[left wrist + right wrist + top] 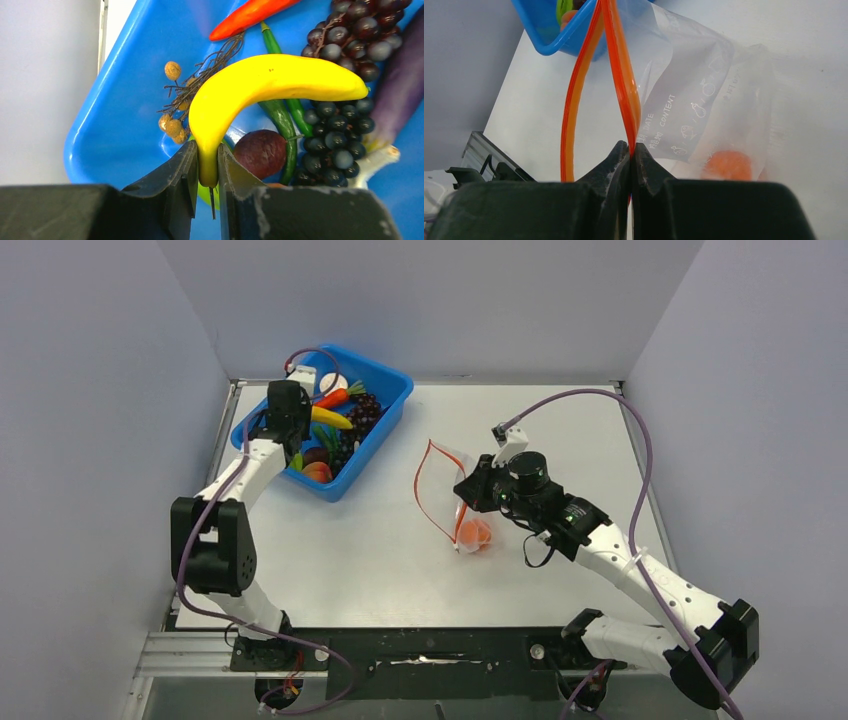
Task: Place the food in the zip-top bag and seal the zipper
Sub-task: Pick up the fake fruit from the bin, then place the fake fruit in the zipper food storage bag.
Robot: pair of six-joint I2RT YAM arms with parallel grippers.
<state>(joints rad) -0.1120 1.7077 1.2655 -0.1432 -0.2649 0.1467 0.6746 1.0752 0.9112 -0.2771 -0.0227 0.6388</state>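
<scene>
**Left gripper [207, 152] on banana [270, 80]; right gripper [630, 146] on zipper [623, 85]**

Count, left wrist view:
- 1 yellow banana, its lower tip clamped between the two black fingers, its body arching up and to the right above the other pieces.
- 2 dark grape clusters [332, 145], one at upper right and one under the banana's far end.
- 1 red-orange tapered piece [247, 15] at the top edge.
- 2 thin green pods [280, 117].
- 1 dark red round fruit [261, 150].
- 1 purple eggplant [400, 85] at the right edge.
- 1 brown twig [175, 125] carrying tan berries.

All of these lie in 1 blue bin [115, 115].

Count, right wrist view: 1 clear bag [704, 85] with 1 orange ball [726, 166] inside, near its bottom. The jaws are pinched tight on one side of the zipper. The other side bows away to the left, so the mouth gapes.

Pose, top view: the left arm [245, 465] reaches forward from its base, elbow raised, wrist pointing down into the bin at far left. The right arm [620, 555] runs diagonally from the near right corner to the table's centre, with its gripper at the bag's right side. Bag and bin are apart.

Surface: white table [350, 550], with pale grey walls [100, 390] on three sides.
</scene>
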